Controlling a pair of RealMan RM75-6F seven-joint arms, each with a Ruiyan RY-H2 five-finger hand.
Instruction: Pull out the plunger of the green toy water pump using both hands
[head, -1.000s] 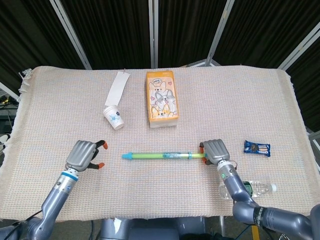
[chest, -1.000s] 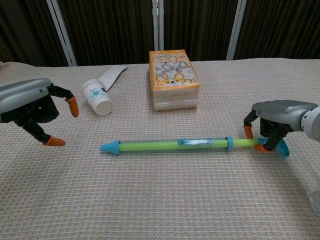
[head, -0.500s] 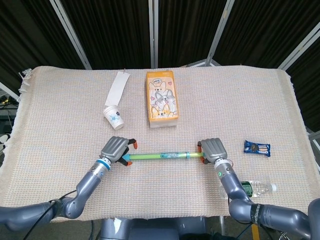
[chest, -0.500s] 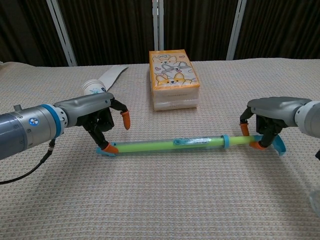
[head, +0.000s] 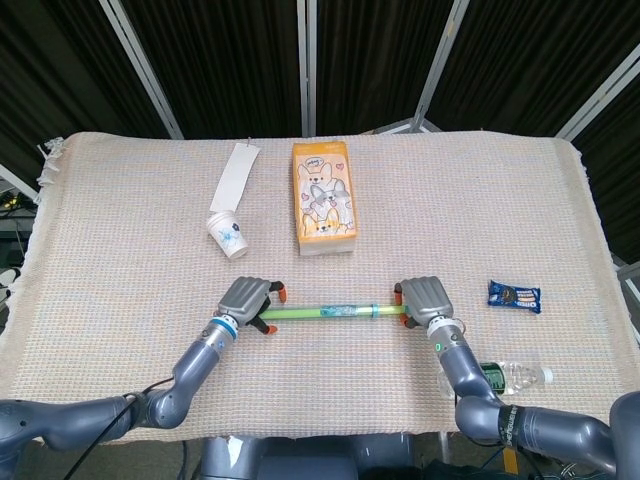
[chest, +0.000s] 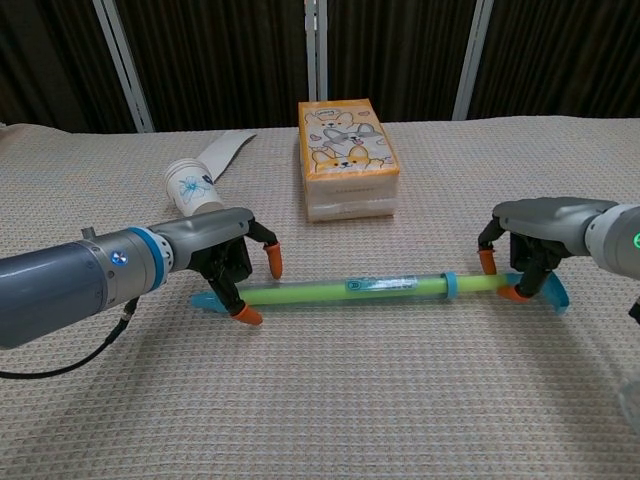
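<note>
The green toy water pump (head: 325, 311) (chest: 350, 288) lies across the near middle of the cloth-covered table, with its blue nozzle (chest: 205, 300) to the left and its blue plunger handle (chest: 553, 295) to the right. My left hand (head: 245, 300) (chest: 225, 262) arches over the tube just inside the nozzle. Its orange fingertips (chest: 270, 262) sit on either side of the tube, still spread apart. My right hand (head: 425, 298) (chest: 540, 225) grips the thin plunger rod between the blue collar and the handle.
Behind the pump stands an orange tissue box (head: 324, 198). A paper cup (head: 227, 235) on its side and a white paper strip (head: 234, 178) lie back left. A blue snack packet (head: 514, 295) sits right of my right hand, and a water bottle (head: 505, 377) lies at the front edge.
My left hand swept in from the far left to the nozzle, then slid a little right along the tube. The pump shifted slightly left. My right hand kept its hold.
</note>
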